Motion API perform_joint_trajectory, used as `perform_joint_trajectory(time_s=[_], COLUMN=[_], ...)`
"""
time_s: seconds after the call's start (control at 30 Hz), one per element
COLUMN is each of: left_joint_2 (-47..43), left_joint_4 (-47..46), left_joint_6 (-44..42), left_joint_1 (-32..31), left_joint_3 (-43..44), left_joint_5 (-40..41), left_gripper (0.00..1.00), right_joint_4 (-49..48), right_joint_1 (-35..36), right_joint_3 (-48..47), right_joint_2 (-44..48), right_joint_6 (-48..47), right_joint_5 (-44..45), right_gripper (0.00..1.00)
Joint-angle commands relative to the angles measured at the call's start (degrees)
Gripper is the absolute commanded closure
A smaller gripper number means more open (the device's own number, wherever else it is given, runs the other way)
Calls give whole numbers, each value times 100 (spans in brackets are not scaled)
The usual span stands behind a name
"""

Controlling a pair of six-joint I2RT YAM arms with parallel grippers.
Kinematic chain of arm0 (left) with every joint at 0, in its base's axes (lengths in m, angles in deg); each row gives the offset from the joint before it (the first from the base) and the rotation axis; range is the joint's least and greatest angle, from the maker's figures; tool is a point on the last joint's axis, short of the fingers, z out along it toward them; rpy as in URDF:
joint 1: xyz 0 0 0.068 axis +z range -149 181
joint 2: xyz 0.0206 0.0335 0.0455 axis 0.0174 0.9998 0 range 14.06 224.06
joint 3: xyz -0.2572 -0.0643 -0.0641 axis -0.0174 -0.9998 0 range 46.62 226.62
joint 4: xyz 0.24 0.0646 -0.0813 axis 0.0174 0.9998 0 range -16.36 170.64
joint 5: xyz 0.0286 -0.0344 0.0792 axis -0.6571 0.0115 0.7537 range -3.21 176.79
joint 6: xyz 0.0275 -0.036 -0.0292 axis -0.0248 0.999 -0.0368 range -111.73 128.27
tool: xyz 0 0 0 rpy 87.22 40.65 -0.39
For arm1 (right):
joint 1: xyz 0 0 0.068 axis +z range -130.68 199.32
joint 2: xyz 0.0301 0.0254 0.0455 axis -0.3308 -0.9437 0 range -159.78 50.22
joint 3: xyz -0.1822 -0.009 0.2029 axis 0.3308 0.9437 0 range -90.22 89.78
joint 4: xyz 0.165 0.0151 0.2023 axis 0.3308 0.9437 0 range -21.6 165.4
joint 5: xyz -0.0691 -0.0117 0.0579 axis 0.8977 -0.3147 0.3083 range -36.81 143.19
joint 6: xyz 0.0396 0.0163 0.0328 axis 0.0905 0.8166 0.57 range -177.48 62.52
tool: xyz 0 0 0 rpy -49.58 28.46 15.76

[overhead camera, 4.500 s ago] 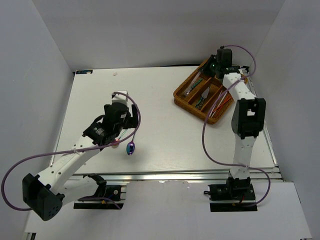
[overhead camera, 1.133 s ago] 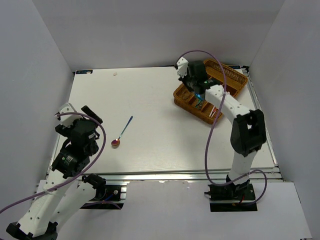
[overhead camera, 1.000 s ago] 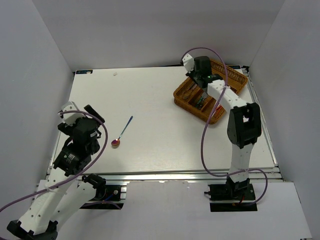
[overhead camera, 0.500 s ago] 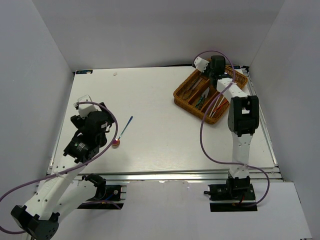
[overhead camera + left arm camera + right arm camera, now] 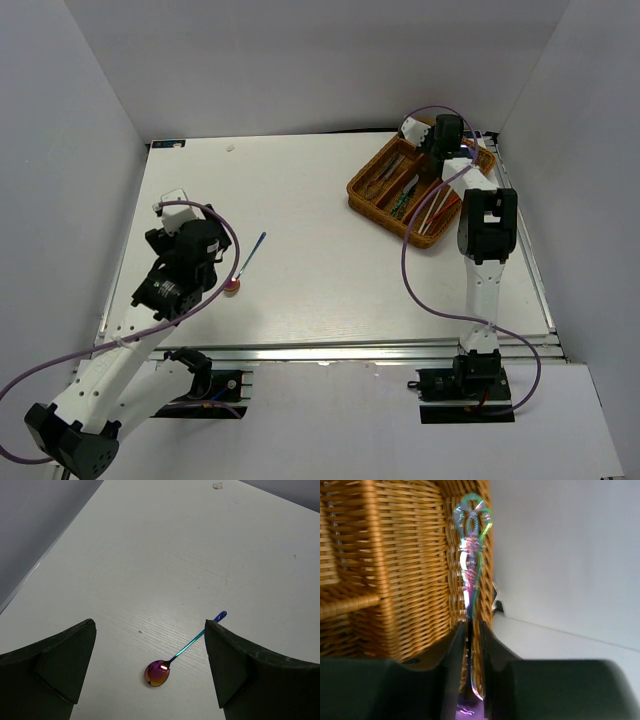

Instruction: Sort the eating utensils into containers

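An iridescent spoon (image 5: 246, 266) lies on the white table, bowl toward me; in the left wrist view the spoon (image 5: 177, 654) lies between and beyond my spread fingers. My left gripper (image 5: 150, 667) is open and empty above it. The brown wicker tray (image 5: 372, 181) stands at the far right and holds several utensils. My right gripper (image 5: 472, 640) is shut on a slim iridescent utensil (image 5: 471, 535) whose ornate end points up along the tray's woven rim (image 5: 395, 555). In the top view my right gripper (image 5: 443, 135) is over the tray's far end.
Grey walls close in the table on the left, back and right. A small white scrap (image 5: 231, 148) lies near the back edge. The right arm's purple cable (image 5: 412, 245) loops over the table beside the tray.
My right gripper has turned and shifted a little to the right along the tray's back edge with the utensil. My left arm has moved left and up.
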Motion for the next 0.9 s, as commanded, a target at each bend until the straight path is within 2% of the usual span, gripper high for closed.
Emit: perform_joint_trajectory(time_s=[0.0,0.1,0.13,0.17,0.2,0.33,0.43,0.53,0.6,0.67,0.7,0.73,0.77,0.8,0.83,0.87], left_joint_2=[-12,-20,-21,-12,-12,102,173,313,524,717,961,1120,1279,1620,1806,1999], left_joint_4=[-34,-43,-60,-78,-95,-130,-166,-262,-271,-298,-315,-272,-245,-210,-184,-183], left_joint_6=[-59,-67,-94,-102,-120,-181,-217,-252,-226,-252,-356,-401,-454,-524,-725,-857], left_joint_1=[21,21,21,21,12,21,12,21,21,21,30,30,21,21,30,38], left_joint_3=[-11,-19,-37,-46,-55,-46,-37,-28,42,138,278,384,507,760,893,1016], left_joint_5=[-19,-80,-115,-159,-194,-326,-414,-651,-880,-1256,-1424,-1565,-1783,-1881,-2013,-2162], left_gripper=[2,2,2,2,2,2,2,2,2,2,2,2,2,2,2,2], right_joint_4=[-571,-607,-659,-729,-739,-835,-914,-897,-617,76,566,1249,2353,2503,2487,2182], right_joint_1=[1,1,-7,-8,1,1,19,141,326,588,651,669,634,617,616,625], right_joint_3=[-113,-51,-16,80,133,230,187,99,46,-164,-296,-628,-596,-352,51,1125], right_joint_2=[48,144,170,197,258,557,864,1268,1688,1971,2251,2402,2594,3118,3446,4188], right_joint_6=[11,108,178,178,161,476,1082,1881,2619,3522,4867,5489,5905,6248,6721,6900], right_joint_5=[-59,-50,-6,55,64,99,178,643,1021,2038,2259,1505,740,176,-909,-1494], right_gripper=[73,67,60,20,11,11,11,11,11,11,11,11,11,11,11,11])
